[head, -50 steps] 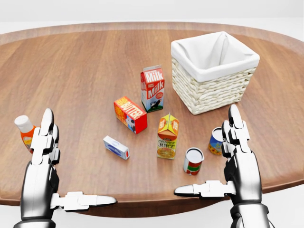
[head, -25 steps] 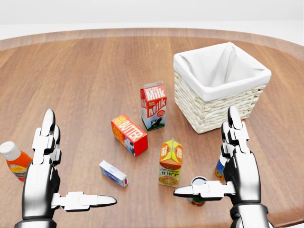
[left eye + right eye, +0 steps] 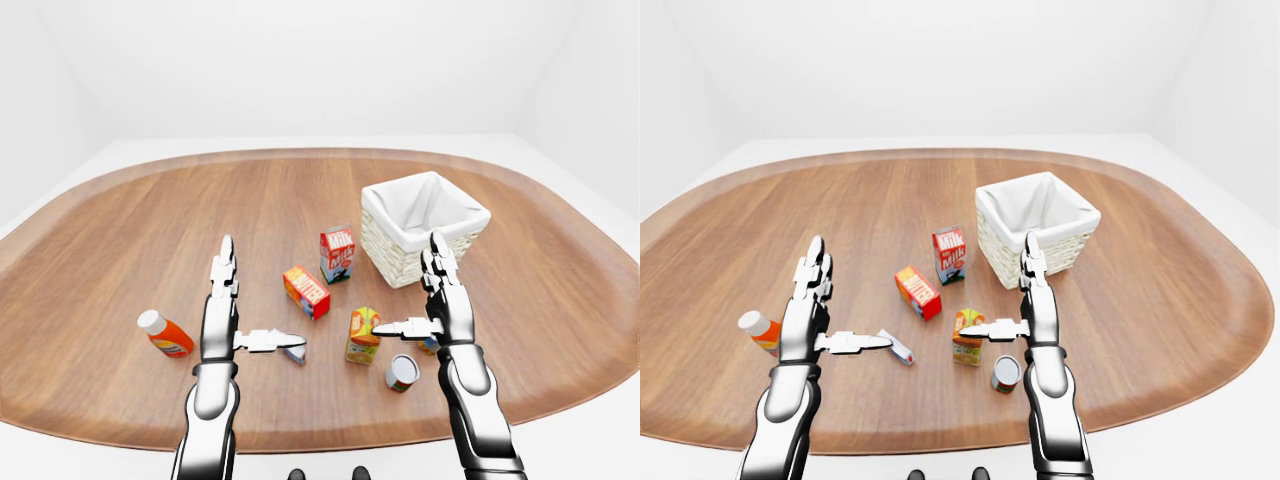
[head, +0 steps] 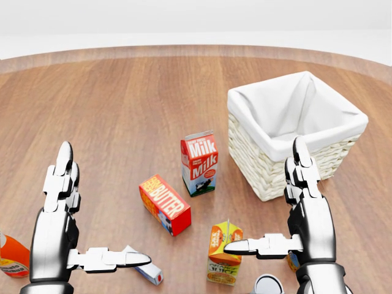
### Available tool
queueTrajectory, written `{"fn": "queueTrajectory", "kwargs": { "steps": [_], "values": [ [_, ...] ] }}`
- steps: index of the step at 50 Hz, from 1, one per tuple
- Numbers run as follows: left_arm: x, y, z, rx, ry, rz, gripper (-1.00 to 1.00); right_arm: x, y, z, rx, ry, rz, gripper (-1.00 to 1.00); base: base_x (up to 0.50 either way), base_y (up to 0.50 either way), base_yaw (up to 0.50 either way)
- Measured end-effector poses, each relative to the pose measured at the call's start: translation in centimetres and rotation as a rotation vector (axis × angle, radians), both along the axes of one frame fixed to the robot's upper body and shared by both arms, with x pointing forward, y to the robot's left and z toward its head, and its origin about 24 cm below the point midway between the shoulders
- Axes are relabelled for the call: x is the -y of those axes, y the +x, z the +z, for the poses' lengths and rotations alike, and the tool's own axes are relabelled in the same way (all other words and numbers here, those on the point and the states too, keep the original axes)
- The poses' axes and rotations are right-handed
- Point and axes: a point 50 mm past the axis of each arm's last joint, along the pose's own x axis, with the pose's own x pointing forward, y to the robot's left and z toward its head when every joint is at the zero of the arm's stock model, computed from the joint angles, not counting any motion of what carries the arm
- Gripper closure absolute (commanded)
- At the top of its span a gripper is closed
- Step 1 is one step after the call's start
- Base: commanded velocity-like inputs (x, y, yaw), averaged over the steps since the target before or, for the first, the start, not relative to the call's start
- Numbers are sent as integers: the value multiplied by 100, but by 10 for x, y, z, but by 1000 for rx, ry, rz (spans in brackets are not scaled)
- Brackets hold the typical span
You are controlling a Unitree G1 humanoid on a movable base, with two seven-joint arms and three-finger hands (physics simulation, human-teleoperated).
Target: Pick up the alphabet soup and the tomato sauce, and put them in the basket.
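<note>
A: Nearest the robot, what did the hands look like?

B: Both were raised over the table (image 3: pixel 120 230) with fingers spread and thumbs pointing inward, holding nothing. The left hand (image 3: pixel 222 305) hung between the orange bottle (image 3: pixel 166 334) and a small white box (image 3: pixel 293 352); the right hand (image 3: pixel 443 300) stood just beside the orange juice carton (image 3: pixel 362 334).

A: And the cans?

B: One can (image 3: pixel 402 372), with a red and green label, stood upright, long axis vertical and lid facing up, below the juice carton in the left-eye view. I couldn't tell whether it was the soup or the sauce. A second can (image 4: pixel 292 260) showed only as a sliver behind the right hand, so its pose was unclear.

A: Risks?

B: I'd judge the right thumb, sitting near the juice carton, could tip it onto the can during a reach. A round can might also roll off if knocked over.

A: Farther up?

B: The butter box (image 3: pixel 306 291), then the milk carton (image 3: pixel 337 254), then the basket (image 3: pixel 424 226), open side up, apart from both cans.
</note>
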Motion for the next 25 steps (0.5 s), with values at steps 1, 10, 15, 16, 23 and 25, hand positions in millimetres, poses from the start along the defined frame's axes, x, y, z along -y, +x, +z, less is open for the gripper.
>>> {"fn": "queueTrajectory", "kwargs": {
  "steps": [1, 10, 15, 16, 23, 25],
  "values": [
    [0, 0, 0, 0, 0, 0, -100, 0, 0, 0, 0, 0, 0, -100, 30, 0, 0],
    [0, 0, 0, -2, -1, -3, -100, 0, 0, 0, -2, 1, 1, -100, 29, 0, 0],
    [1, 0, -1, -3, -2, -5, -100, 0, 0, -1, -3, 1, 1, -100, 29, 0, 0],
    [1, 1, 0, -1, -2, -7, -100, 0, 0, -1, -3, 1, 1, -100, 29, 0, 0],
    [1, 1, -1, -4, -3, -9, -100, 0, 0, -1, -5, 1, 2, -100, 30, 0, 0],
    [1, 1, -1, -6, -3, -9, -100, 0, 0, -1, -5, 1, 2, -100, 30, 0, 0]
  ]
}}
